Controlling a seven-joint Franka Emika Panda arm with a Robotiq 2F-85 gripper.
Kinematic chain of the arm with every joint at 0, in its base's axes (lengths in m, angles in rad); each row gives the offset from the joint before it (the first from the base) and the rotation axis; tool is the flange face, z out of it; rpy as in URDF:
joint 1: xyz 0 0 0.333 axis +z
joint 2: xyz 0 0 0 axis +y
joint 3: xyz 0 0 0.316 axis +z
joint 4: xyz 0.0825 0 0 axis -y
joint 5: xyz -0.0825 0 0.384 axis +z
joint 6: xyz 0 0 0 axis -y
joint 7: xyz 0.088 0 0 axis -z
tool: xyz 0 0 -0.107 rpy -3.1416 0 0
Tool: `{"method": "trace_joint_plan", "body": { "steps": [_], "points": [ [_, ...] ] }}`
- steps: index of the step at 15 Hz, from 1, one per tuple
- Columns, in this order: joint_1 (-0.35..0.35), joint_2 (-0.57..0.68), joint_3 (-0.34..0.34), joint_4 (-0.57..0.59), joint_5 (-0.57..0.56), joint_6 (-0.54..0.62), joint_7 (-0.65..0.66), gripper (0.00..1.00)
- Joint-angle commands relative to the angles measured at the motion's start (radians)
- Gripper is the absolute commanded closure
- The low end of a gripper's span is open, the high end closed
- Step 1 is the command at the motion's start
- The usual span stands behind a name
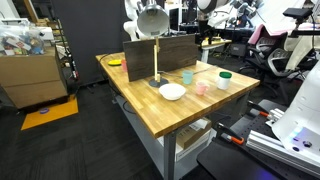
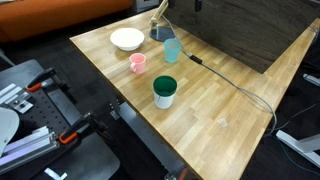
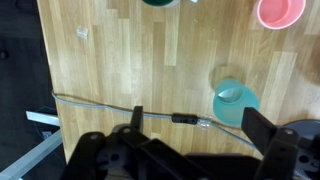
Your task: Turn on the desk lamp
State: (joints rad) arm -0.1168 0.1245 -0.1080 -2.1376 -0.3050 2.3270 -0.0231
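Note:
The desk lamp stands on the wooden table with a thin brass stem, a dark base and a silver dome shade. Its thin cord runs across the table with a dark inline switch. In the wrist view my gripper is open and empty. It hangs above the cord, and the switch lies between its two dark fingers, below them. The lamp's base shows at the right edge of the wrist view.
A teal cup stands right beside the switch. A pink cup, a green-and-white cup and a white bowl stand nearby. A dark board stands behind the lamp. The table edge is close.

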Motion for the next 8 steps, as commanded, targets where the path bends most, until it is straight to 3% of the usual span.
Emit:
{"method": "trace_joint_plan", "body": {
  "steps": [1,8],
  "points": [
    [0.006,0.005,-0.006,0.006,0.002,-0.002,-0.001,0.00],
    [0.010,0.039,0.003,0.036,0.034,0.000,-0.025,0.00]
  ]
}}
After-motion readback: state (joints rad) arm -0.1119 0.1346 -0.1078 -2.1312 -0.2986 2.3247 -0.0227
